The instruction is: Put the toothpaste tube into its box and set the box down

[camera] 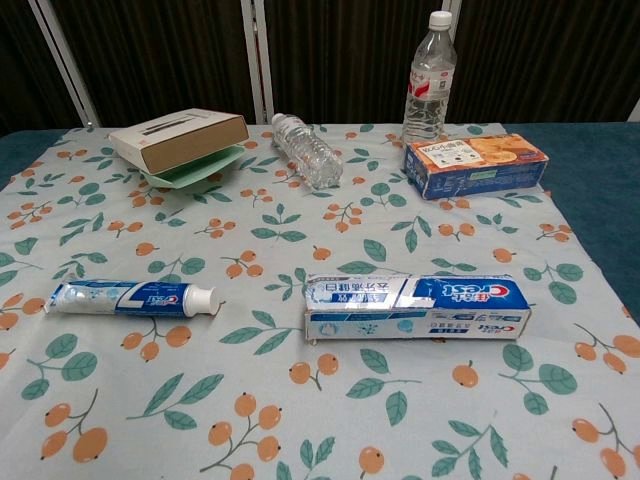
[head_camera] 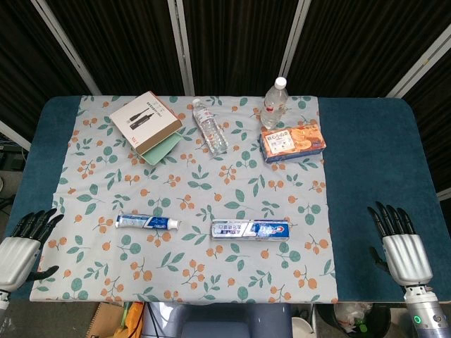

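The blue-and-white toothpaste tube (head_camera: pixel 147 222) (camera: pixel 132 298) lies flat on the floral cloth, its white cap pointing right. Just right of it rests the long toothpaste box (head_camera: pixel 251 229) (camera: pixel 417 305), also flat, a short gap between them. My left hand (head_camera: pixel 22 246) hovers at the table's front left edge, fingers spread and empty, well left of the tube. At the front right edge my right hand (head_camera: pixel 399 246) is open too, fingers apart, far right of the box. Neither hand appears in the chest view.
At the back, a white carton (head_camera: pixel 145 118) sits on a green tray (head_camera: pixel 163 146). A water bottle (head_camera: pixel 211 126) lies on its side, another bottle (head_camera: pixel 275 103) stands upright, and an orange biscuit box (head_camera: pixel 292 141) lies beside it. Blue table (head_camera: pixel 373 162) flanks the cloth.
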`<state>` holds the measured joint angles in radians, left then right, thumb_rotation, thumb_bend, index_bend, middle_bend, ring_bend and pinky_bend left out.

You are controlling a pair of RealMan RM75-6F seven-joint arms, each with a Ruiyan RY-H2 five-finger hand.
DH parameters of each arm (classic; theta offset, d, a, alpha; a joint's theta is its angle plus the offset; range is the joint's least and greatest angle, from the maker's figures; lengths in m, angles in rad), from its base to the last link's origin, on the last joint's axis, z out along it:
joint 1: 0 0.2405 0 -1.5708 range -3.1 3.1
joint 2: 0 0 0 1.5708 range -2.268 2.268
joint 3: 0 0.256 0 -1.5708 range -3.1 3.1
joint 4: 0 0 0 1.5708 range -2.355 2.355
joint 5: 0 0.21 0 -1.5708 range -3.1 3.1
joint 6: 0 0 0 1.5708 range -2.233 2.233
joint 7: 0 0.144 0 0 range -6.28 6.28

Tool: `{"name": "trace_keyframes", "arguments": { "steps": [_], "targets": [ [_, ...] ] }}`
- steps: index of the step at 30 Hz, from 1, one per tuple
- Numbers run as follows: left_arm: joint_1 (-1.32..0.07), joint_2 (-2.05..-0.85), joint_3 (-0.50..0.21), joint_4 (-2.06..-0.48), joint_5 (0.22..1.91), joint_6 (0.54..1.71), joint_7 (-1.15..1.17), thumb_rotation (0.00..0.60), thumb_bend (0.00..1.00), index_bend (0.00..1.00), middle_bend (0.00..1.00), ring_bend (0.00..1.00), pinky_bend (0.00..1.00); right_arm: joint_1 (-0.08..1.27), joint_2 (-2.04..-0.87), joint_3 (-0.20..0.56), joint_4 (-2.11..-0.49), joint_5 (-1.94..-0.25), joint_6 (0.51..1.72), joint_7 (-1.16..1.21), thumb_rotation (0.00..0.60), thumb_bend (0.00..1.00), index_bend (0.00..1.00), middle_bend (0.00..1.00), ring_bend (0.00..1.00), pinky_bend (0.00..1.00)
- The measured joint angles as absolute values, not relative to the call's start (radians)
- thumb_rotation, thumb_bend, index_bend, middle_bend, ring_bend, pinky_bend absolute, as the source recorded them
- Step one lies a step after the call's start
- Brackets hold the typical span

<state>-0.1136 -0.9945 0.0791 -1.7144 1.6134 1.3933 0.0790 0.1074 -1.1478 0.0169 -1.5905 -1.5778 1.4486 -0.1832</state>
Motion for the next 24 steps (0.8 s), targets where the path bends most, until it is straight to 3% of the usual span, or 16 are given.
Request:
{"name": "trace_keyframes", "arguments": {
  "steps": [18,24],
  "targets": [
    [-0.111,-0.991,0.078,-1.717,1.609,1.393,0.072,0.6,0.02,0.0,0.0,0.0,0.04,0.124,-1.153,0.014,-1.609,-1.611,1.443,-0.155,0.6,0.35,0.0,0.0,0.0,0.07],
    [-0.111,-0.993,0.074,-1.717,1.602,1.392,0.066,0.6,0.02,0.0,0.0,0.0,0.04,0.19,-1.16,0.014,-1.623,-1.651,1.365,-0.103,0.6,0.35,0.0,0.0,0.0,0.07]
  ]
}}
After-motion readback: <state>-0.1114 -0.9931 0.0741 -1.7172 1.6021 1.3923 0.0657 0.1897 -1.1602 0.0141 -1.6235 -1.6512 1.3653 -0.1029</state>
